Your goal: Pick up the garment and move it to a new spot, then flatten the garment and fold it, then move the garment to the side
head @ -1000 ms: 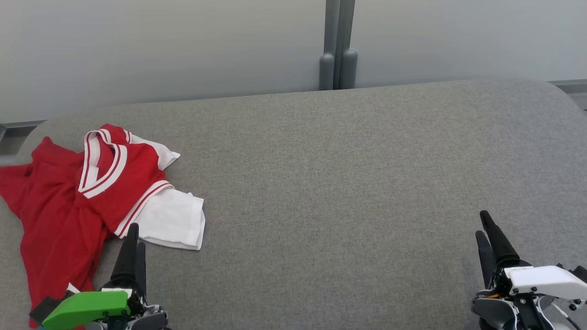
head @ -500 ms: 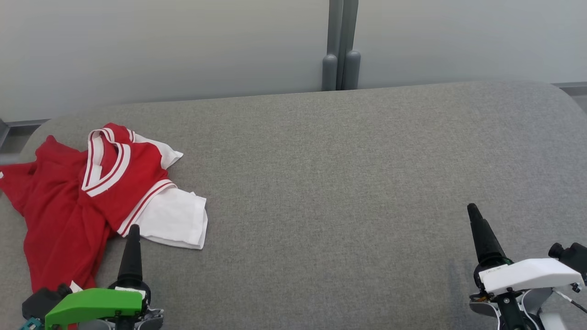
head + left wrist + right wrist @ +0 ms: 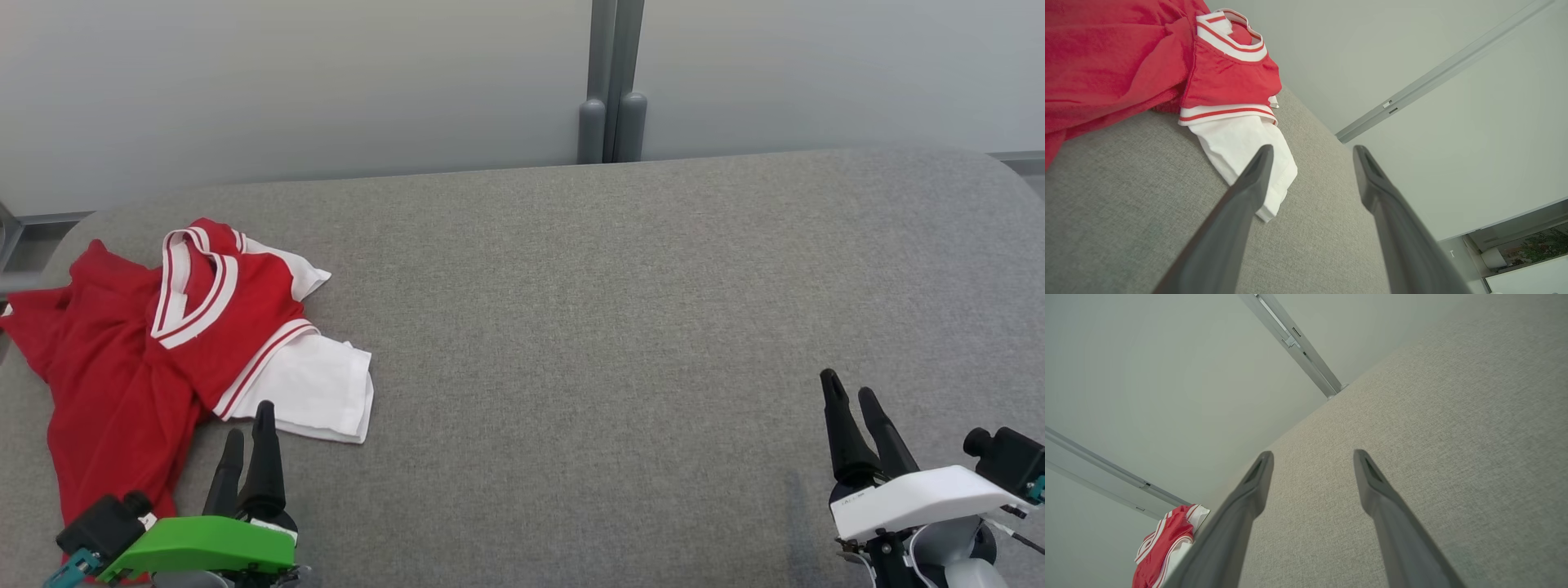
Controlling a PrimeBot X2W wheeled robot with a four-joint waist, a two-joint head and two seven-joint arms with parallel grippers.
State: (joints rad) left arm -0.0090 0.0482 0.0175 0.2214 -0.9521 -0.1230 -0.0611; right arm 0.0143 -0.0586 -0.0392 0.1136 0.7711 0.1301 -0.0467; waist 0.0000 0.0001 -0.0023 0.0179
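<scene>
1. The garment (image 3: 139,343), a red shirt with white-and-red striped trim, lies crumpled at the far left of the grey fabric-covered desk (image 3: 612,327). Part of its red cloth reaches the desk's left edge.
2. A white sleeve (image 3: 314,388) sticks out from the red body toward the middle of the desk and lies flat on the fabric.
3. The left claw (image 3: 249,419), under its green cover, sits at the lower left in the head view. Its tips point at the near edge of the white sleeve, just beside it.
4. In the left wrist view the left claw (image 3: 1312,148) stands wide, with nothing between its two dark fingers. The garment (image 3: 1126,61) is ahead and to one side of them.
5. The right claw (image 3: 847,384), under its white cover, sits at the lower right, well apart from the garment, over bare grey fabric.
6. In the right wrist view the right claw (image 3: 1313,452) is also spread wide and holds nothing. The garment (image 3: 1163,543) shows small and far off at the lower left of that view.
7. Behind the desk stand pale wall panels (image 3: 326,82), joined by a grey post (image 3: 612,82).
</scene>
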